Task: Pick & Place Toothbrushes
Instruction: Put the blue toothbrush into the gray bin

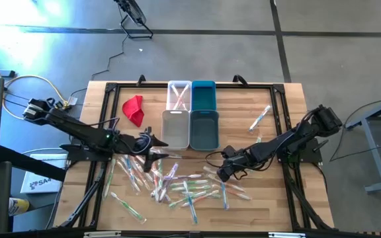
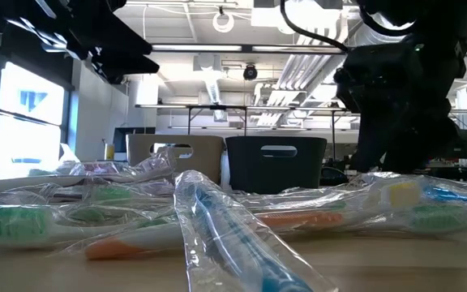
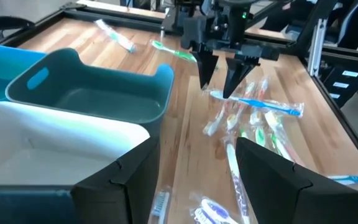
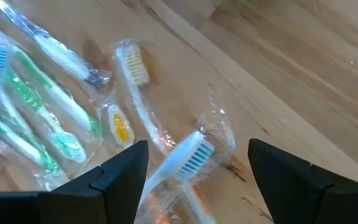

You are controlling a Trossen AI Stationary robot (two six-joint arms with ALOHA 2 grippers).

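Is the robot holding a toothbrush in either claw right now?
No, nothing is held. The left gripper and right gripper are both open and empty, over the toothbrushes scattered on the table.

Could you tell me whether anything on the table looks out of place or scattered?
Yes: two wrapped toothbrushes lie alone on the wooden table's right side, apart from the jumbled pile of clear-wrapped toothbrushes along the front. A crumpled red cloth sits left of the four rectangular bins, unrelated to the sorting.
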